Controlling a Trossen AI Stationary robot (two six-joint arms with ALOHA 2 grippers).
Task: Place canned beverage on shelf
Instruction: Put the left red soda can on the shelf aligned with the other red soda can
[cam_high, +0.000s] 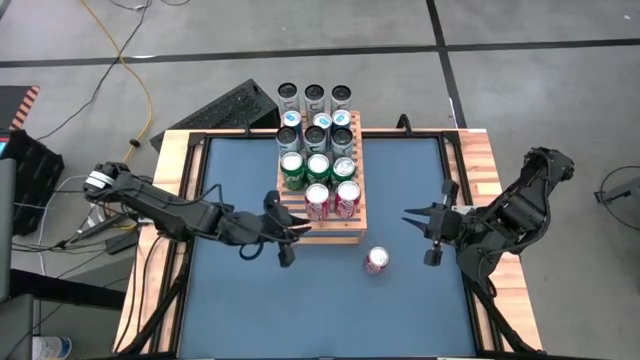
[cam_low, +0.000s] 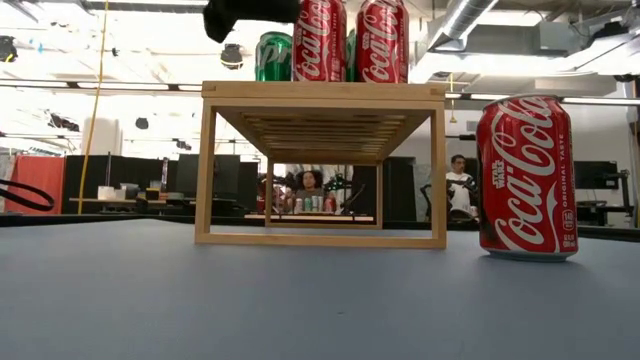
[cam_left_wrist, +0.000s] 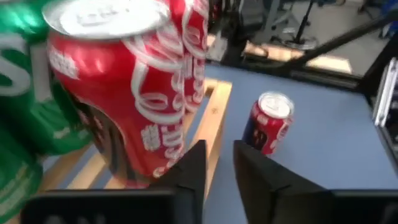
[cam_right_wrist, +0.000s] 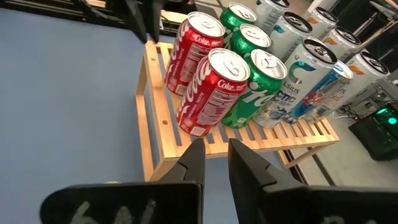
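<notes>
slatted wooden shelf, cylindrical red can

A red Coca-Cola can stands on the wooden slatted shelf beside green cans, while another red can stands on the blue tabletop.

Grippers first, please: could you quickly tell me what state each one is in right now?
Left gripper: nearly shut, holding nothing, beside the shelf.
Right gripper: nearly shut, empty.
</notes>
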